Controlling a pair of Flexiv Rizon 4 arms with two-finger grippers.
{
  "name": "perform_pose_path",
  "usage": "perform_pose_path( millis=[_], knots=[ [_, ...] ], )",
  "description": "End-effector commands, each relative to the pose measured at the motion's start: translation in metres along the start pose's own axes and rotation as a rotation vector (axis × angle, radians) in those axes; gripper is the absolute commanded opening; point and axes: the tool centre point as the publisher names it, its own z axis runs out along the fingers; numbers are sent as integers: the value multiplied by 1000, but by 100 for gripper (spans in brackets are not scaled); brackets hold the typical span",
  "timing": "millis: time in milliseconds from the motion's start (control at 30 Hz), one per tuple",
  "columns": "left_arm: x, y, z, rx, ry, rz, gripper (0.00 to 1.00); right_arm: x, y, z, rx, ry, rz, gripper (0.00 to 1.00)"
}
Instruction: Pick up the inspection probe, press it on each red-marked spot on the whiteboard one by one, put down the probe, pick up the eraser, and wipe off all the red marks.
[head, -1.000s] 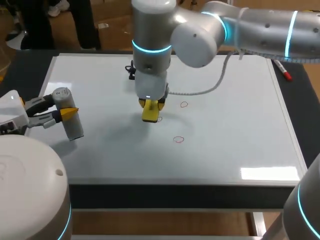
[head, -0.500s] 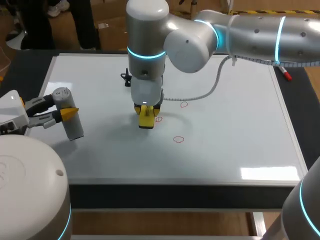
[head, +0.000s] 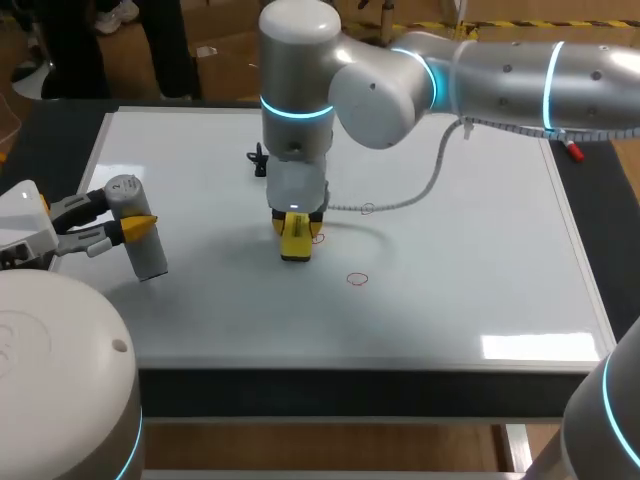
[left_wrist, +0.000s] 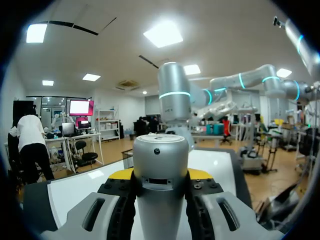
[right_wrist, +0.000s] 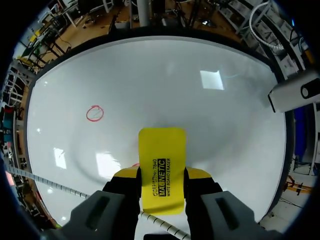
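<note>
3 red marks on w/board, 1 eraser, 1 probe

Pose check: my right arm comes in from the far right and reaches past centre. Its forearm is roughly level and its wrist is turned vertical. The right gripper points straight down, with both fingers clamped on the narrow edges of the eraser, which sticks out past the tips. My left arm sits low at the left side. The left gripper lies near horizontal, pointing right. Its fingers pinch the inspection probe from both sides, and the probe is slightly tilted.
</note>
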Motion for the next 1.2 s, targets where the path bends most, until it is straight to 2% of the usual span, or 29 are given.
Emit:
perform_pose_path(
  millis=[33, 500, 1200],
  knots=[
    [0, -1, 0, 1, -1, 1, 0, -1, -7, 4, -9, 3, -4, 0],
    [0, -1, 0, 1, -1, 1, 0, 10, -14, 16, -40, 9, 9, 0],
    [0, -1, 0, 1, -1, 1, 0, 64, -20, 2, -16, 3, 143, 0]
  ],
)
